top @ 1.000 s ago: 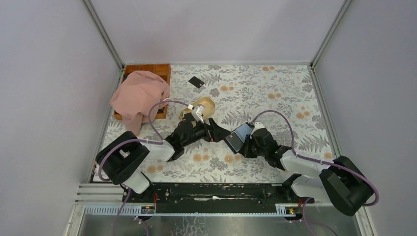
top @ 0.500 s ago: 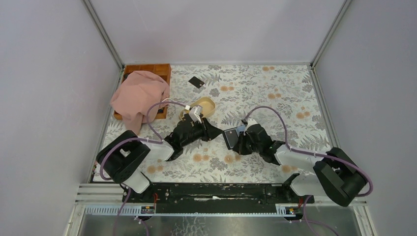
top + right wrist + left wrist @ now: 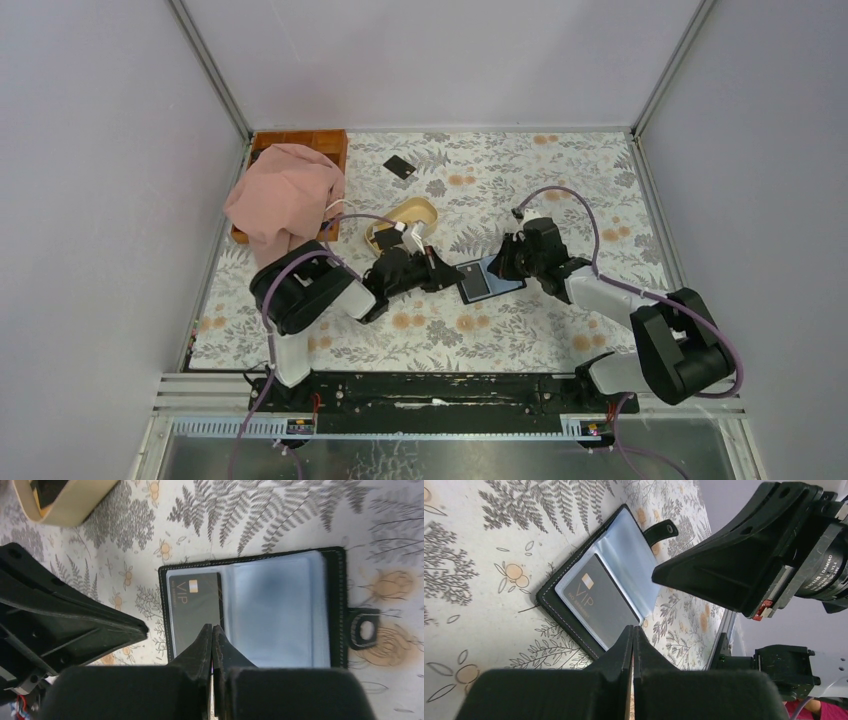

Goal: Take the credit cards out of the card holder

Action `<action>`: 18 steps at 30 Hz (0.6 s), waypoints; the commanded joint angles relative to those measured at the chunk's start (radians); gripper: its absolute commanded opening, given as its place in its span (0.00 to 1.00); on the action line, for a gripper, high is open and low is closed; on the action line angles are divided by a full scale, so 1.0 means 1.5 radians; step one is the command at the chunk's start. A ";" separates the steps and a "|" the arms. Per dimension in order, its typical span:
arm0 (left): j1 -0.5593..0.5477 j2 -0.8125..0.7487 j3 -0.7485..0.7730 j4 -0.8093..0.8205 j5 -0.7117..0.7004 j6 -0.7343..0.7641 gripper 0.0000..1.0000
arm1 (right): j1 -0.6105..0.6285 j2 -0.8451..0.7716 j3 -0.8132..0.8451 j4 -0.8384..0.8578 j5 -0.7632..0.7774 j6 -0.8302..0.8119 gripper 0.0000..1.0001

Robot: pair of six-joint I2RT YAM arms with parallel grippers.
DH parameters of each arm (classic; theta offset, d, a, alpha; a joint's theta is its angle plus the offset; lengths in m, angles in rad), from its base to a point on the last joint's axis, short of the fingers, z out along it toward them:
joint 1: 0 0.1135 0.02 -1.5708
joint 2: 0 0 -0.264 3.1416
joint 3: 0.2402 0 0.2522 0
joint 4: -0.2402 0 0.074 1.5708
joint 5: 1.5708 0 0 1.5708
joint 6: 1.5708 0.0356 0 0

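Note:
The card holder lies open and flat on the table, its blue-grey sleeves facing up and its snap strap to one side. One black credit card marked VIP sits in a sleeve. Another black credit card lies loose at the far side of the table. My left gripper is shut and empty at the holder's left edge. My right gripper is shut, its tips over the holder near the VIP card.
A beige oval dish stands just behind the left gripper, with something black inside it. A pink cloth drapes over a wooden tray at the far left. Grey walls enclose the table.
The holder, earlier tilted up between the grippers, now lies open flat on the table. My left gripper has shut. The right arm has moved toward the back.

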 commanded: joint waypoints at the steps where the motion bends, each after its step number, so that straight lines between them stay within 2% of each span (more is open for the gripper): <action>1: -0.010 0.040 0.023 0.070 0.009 -0.011 0.00 | 0.000 0.046 0.038 0.020 -0.078 -0.026 0.00; 13: -0.010 0.123 0.018 0.053 -0.009 0.028 0.00 | -0.002 0.081 0.027 0.063 -0.090 -0.015 0.02; 18: -0.006 0.127 0.007 0.053 -0.014 0.028 0.00 | -0.005 0.087 0.021 0.071 -0.077 -0.014 0.16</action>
